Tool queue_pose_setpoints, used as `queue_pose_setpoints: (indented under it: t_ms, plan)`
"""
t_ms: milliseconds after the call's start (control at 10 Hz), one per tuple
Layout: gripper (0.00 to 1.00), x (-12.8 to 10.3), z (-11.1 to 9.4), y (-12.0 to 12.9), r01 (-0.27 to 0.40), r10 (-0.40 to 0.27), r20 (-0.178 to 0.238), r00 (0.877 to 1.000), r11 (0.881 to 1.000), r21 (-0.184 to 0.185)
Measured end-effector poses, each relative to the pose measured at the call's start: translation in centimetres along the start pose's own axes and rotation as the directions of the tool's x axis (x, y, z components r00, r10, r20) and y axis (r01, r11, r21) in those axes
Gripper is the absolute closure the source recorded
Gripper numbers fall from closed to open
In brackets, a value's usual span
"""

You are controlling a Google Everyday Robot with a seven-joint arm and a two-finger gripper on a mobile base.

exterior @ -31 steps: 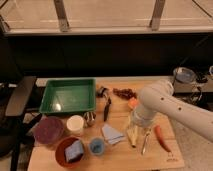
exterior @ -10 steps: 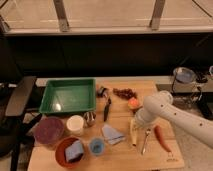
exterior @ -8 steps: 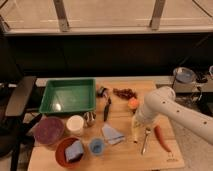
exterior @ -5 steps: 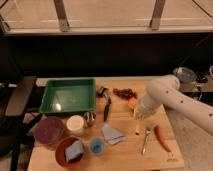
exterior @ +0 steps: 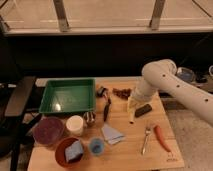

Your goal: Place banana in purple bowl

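The banana (exterior: 131, 105), pale yellow and elongated, hangs nearly upright in my gripper (exterior: 136, 110), a little above the wooden table at its middle right. The gripper is shut on the banana, with a dark object lying on the table to its right. The white arm reaches in from the right. The purple bowl (exterior: 47, 131) stands at the table's front left, well to the left of the gripper, next to a white cup (exterior: 75, 125).
A green tray (exterior: 67, 95) sits at the back left. A reddish-orange bowl with a blue sponge (exterior: 69, 151), a small blue cup (exterior: 96, 146), a napkin (exterior: 112, 134), a fork (exterior: 145, 139) and an orange carrot (exterior: 162, 138) lie along the front. A black utensil (exterior: 106, 108) lies mid-table.
The gripper came down onto the banana lying on the table, closed on it, and has lifted it up and back.
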Motion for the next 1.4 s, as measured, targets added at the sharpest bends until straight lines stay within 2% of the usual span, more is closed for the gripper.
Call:
queue_pose_setpoints:
  t_ms: [300,400,500,700,900,1000,1100,1200,1400]
  plan:
    - [1.0,0.0,0.0,0.0,0.002,-0.002,-0.002,1.0,1.0,0.0]
    - [1.0,-0.1,-0.1,-0.1,0.015,-0.015,-0.011,1.0,1.0,-0.01]
    - [1.0,-0.4,-0.6,-0.7,0.054,-0.055,-0.027,0.998,0.998,-0.024]
    - [1.0,-1.5,-2.1,-3.1,0.147,-0.15,-0.061,0.987,0.988,-0.039]
    - [1.0,-3.3,-3.2,-8.2,0.267,-0.271,-0.084,0.959,0.962,-0.048]
    - [1.0,-3.8,-3.3,-9.7,0.303,-0.306,-0.089,0.948,0.952,-0.051]
    - [1.0,-4.5,-3.5,-11.7,0.349,-0.352,-0.091,0.932,0.936,-0.049]
    - [1.0,-5.1,-3.5,-13.4,0.384,-0.386,-0.089,0.918,0.922,-0.046]
    - [1.0,-6.4,-3.0,-17.8,0.462,-0.464,-0.064,0.883,0.886,-0.052]
